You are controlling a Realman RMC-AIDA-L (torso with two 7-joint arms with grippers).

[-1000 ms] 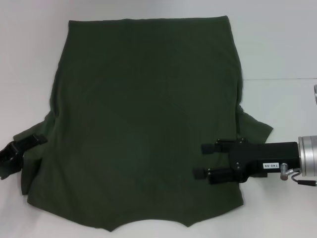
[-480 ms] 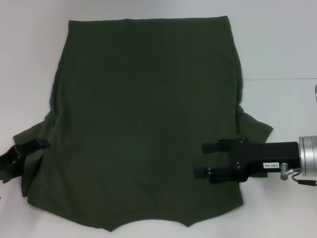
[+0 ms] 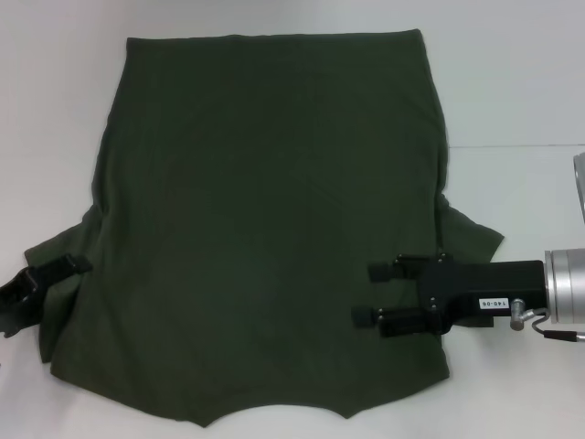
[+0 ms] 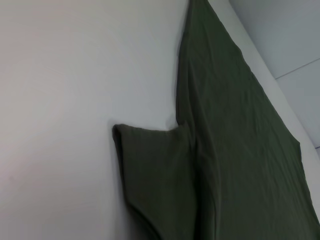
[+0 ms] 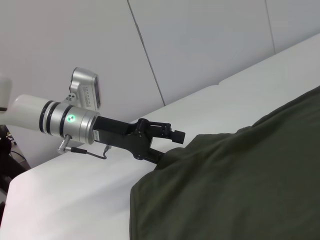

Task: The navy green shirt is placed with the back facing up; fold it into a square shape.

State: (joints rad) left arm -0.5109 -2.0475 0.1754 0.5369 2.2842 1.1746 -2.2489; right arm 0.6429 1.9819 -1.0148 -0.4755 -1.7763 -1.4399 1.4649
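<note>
The navy green shirt [image 3: 265,229] lies spread flat on the white surface [image 3: 521,82], plain side up, its hem at the far edge, its collar end nearest the robot, and both short sleeves splayed out to the sides. No fold is visible yet, so the task looks to be at its very start: the sleeves and sides are not yet turned in, and the length has yet to be doubled over into a square. The right tool [image 3: 373,293] hovers over the shirt's right side near the sleeve, its two fingers spread apart and holding nothing. The left tool [image 3: 78,264] sits at the left sleeve [image 4: 155,175], one finger lying across the sleeve's edge as the head view shows it; in the right wrist view it reaches into the fabric edge, but I cannot tell whether it has closed on the cloth.
</note>
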